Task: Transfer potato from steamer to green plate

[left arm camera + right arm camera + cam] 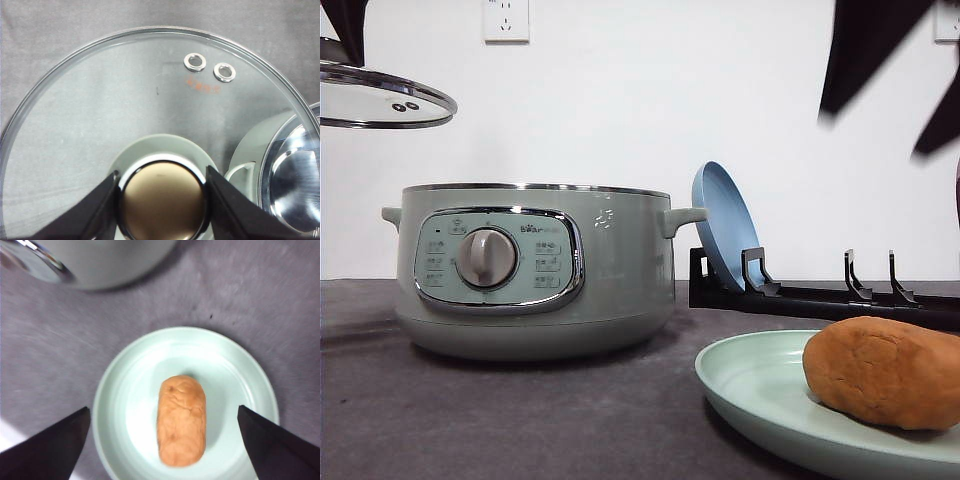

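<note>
The potato [885, 370], an orange-brown oval, lies on the green plate [760, 385] at the front right of the table. High above it my right gripper [910, 90] hangs open and blurred; in the right wrist view its gripper [164, 410] is spread wide over the potato [181, 420] and plate [125, 405], touching neither. The sage-green steamer [535, 270] stands uncovered at the left. My left gripper [162, 200] is shut on the knob of the glass lid [125, 100], holding the lid [380, 100] in the air up and left of the pot.
Behind the green plate, a blue plate [725, 225] stands on edge in a black dish rack [820, 295]. A grey cloth [520, 420] covers the table. The steamer's shiny rim [290, 175] lies beside the lid in the left wrist view.
</note>
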Motion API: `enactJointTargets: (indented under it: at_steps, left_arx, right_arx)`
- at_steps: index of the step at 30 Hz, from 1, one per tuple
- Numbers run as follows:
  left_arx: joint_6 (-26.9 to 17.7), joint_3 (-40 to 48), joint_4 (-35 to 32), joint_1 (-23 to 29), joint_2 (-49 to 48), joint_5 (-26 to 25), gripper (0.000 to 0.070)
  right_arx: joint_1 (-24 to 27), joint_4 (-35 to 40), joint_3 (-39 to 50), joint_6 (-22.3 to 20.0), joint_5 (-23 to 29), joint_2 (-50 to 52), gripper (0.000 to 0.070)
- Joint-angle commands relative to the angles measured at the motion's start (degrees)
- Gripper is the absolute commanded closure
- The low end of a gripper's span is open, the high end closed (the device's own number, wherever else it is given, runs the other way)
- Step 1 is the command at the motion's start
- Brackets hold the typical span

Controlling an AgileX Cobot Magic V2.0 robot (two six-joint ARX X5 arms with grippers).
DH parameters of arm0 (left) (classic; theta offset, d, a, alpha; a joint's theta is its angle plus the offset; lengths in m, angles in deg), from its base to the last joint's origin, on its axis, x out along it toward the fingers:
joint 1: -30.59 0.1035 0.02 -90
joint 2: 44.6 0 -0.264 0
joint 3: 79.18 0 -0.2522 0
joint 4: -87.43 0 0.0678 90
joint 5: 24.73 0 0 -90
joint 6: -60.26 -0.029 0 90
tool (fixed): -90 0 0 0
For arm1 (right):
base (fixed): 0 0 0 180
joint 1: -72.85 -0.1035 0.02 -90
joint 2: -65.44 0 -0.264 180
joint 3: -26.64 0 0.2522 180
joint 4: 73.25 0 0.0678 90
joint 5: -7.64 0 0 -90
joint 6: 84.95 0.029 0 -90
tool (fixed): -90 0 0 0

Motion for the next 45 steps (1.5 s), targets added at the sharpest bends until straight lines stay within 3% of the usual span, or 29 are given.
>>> enactJointTargets:
  at_steps: [1, 5, 13, 29, 37, 45]
  left_arx:
    - [0.1, -2.6, -1.7, 0.0, -0.9, -0.1, 0.0699]
    - [0.1, -2.6, -1.7, 0.0, -0.9, -0.2, 0.0699]
    - [0.2, -2.6, -1.7, 0.0, -0.9, -1.6, 0.0699]
    - [0.4, -2.6, -1.7, -0.1, -0.9, -2.1, 0.0699]
    - [1.3, -2.5, -1.7, -3.1, -0.9, -2.3, 0.0699]
    - [1.2, -1.8, -1.5, -10.5, -0.9, -2.3, 0.0699]
  right_arx:
    - [-0.3, -2.6, -3.7, 1.2, 0.0, 1.4, 0.0066]
    - [-0.3, -7.5, -10.1, 2.7, 0.0, 5.7, 0.0012]
    - [-0.3, -11.7, -17.6, 4.6, 0.0, 13.4, 0.0006]
    - [-0.3, -11.3, -18.6, 4.8, 3.1, 19.8, 0.0007]
    - [-0.3, -11.2, -18.6, 4.8, 3.0, 19.9, 0.0007]
    - [-0.3, -10.9, -18.6, 4.8, 3.1, 19.8, 0.0007]
